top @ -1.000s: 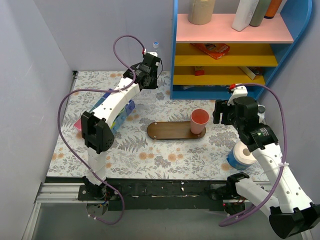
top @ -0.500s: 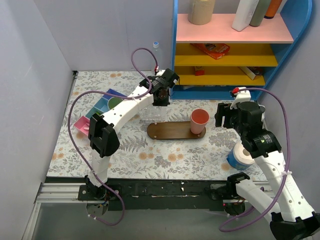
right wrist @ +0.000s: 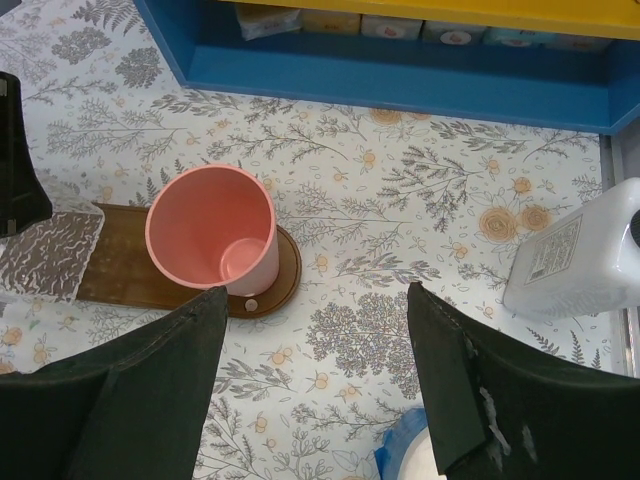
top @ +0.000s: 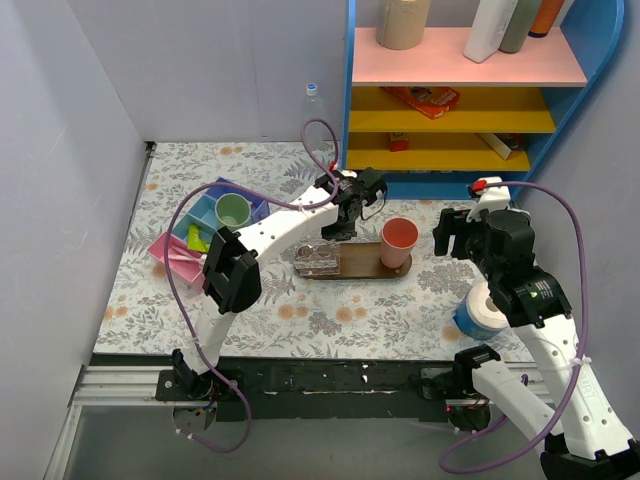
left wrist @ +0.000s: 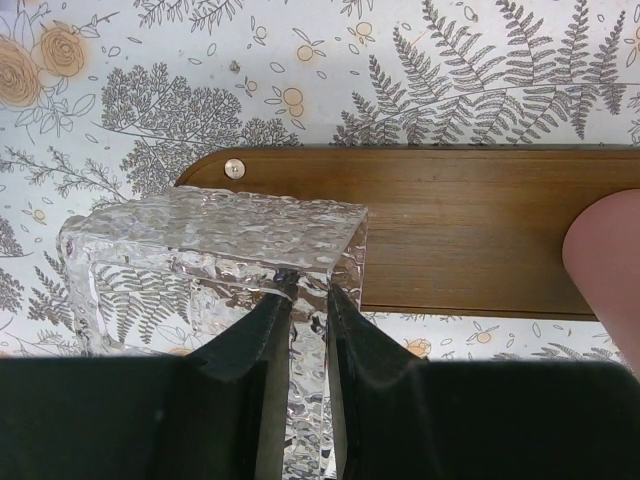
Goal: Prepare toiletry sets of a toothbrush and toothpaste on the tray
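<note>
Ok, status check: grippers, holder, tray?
Left gripper shut on clear holder, pinching its wall. Holder over left end of tray; contact unclear. Right gripper open, empty. Pink cup on tray's right end.

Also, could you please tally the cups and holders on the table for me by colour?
pink cup: 1, standing on the tray
green cup: 1, in the organiser
clear holder: 1, gripped by the left gripper at the tray's end
Total: 3
</note>
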`<state>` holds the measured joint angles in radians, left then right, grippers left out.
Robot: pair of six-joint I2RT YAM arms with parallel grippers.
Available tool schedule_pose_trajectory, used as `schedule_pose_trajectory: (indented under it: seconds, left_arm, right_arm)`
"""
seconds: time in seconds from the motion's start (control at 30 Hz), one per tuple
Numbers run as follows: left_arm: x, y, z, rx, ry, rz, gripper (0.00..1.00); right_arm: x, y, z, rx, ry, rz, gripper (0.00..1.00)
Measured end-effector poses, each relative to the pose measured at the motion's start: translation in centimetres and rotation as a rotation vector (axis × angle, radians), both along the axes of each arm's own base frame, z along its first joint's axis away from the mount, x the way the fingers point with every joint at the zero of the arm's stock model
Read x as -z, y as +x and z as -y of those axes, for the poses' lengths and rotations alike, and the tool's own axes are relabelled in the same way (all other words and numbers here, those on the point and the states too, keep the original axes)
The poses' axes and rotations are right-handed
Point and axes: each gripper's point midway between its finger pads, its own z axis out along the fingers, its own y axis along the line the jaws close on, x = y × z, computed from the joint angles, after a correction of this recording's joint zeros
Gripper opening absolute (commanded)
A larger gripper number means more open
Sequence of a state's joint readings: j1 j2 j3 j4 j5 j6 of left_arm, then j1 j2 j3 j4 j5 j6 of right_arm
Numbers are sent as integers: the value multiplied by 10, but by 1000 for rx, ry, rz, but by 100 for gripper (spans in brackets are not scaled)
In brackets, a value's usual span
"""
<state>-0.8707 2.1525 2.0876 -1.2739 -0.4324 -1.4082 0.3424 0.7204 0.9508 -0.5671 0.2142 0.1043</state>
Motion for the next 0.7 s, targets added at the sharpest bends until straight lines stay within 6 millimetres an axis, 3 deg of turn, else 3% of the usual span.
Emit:
schedule_pose_trajectory:
  seconds: [0.27, 0.7]
  left_arm:
    - [14, -5, -1, -30, 7, -15, 0]
    - [14, 0, 5, -27, -10, 10, 0]
  right_arm:
    - [0, 0, 0, 0, 0, 0, 80]
    - [0, 0, 0, 0, -2, 1, 80]
